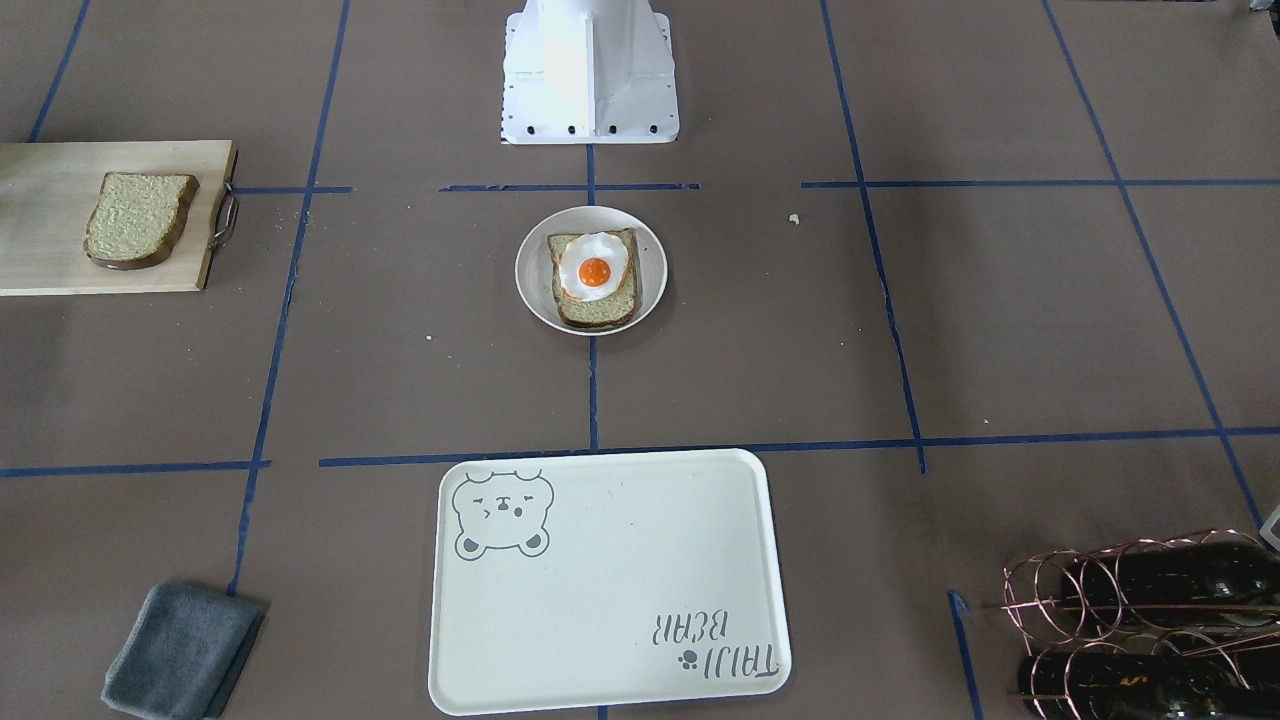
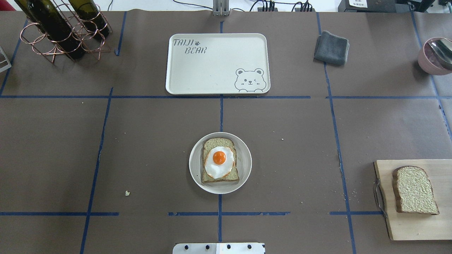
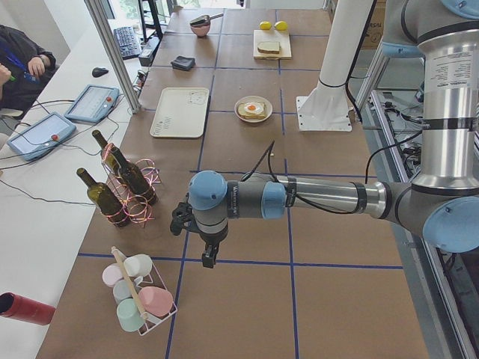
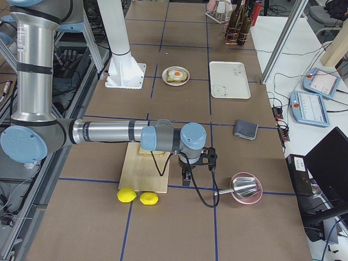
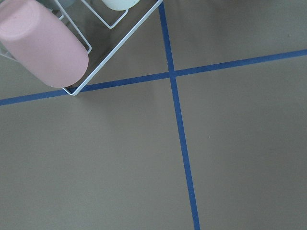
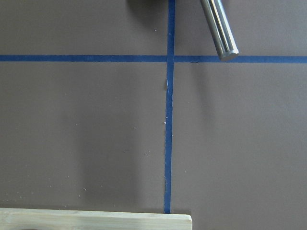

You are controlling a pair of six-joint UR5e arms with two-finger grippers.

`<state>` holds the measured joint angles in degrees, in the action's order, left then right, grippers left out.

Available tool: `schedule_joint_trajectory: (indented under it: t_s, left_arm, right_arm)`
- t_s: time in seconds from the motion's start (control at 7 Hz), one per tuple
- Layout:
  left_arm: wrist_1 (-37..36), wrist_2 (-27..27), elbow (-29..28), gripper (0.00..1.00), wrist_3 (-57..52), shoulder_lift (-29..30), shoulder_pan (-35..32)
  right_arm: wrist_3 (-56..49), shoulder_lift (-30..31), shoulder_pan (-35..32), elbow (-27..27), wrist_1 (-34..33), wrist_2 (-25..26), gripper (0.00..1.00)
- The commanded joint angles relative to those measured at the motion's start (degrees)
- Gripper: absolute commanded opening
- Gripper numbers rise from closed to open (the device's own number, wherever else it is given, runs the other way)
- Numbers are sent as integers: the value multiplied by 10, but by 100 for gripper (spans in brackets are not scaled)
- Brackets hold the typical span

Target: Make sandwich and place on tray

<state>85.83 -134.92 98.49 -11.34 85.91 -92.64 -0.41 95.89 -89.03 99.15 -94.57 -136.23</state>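
One bread slice (image 2: 219,177) lies on a small round white dish (image 2: 195,165) at the table's middle, with the fried egg (image 2: 219,161) on top. The second bread slice (image 2: 415,190) lies on a pale wooden board (image 2: 406,225) at the right. The cream tray (image 2: 212,70) with the bear drawing lies beyond the dish and holds nothing. My left gripper (image 3: 208,256) shows only in the exterior left view, high over the table near a cup rack. My right gripper (image 4: 186,178) shows only in the exterior right view, beside the board. I cannot tell whether either is open or shut.
A copper wire rack with wine bottles (image 2: 60,28) stands at the far left. A grey cloth (image 2: 331,47) and a pink bowl with a metal ladle (image 2: 436,54) are at the far right. A cup rack (image 3: 138,299) and two lemons (image 4: 136,197) lie at the table's ends.
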Motion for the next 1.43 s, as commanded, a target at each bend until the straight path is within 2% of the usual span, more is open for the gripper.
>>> schedule_joint_trajectory:
  t_s: [0.0,0.43,0.71,0.86,1.0,1.14,1.29]
  left_arm:
    - [0,-2,0,100,0,0,0]
    - [3,1,2,100,-2,23,2]
    - [2,2,-3,100,0,64,38]
    - [9,-3,6,100,0,69,42]
    - [26,-3,14,100,52,88,64]
    - [54,-3,29,100,112,93,90]
    - [71,-3,48,100,163,94,118]
  right_arm:
    - [0,0,0,3,1,1,100]
    - [-1,-32,0,13,3,0,100]
    - [-2,-125,41,22,-16,-18,100]
    - [66,-124,102,36,-6,-33,100]
    - [209,-133,145,54,50,-23,100]
    - [314,-119,184,56,122,15,100]
    - [351,-58,203,58,195,22,100]
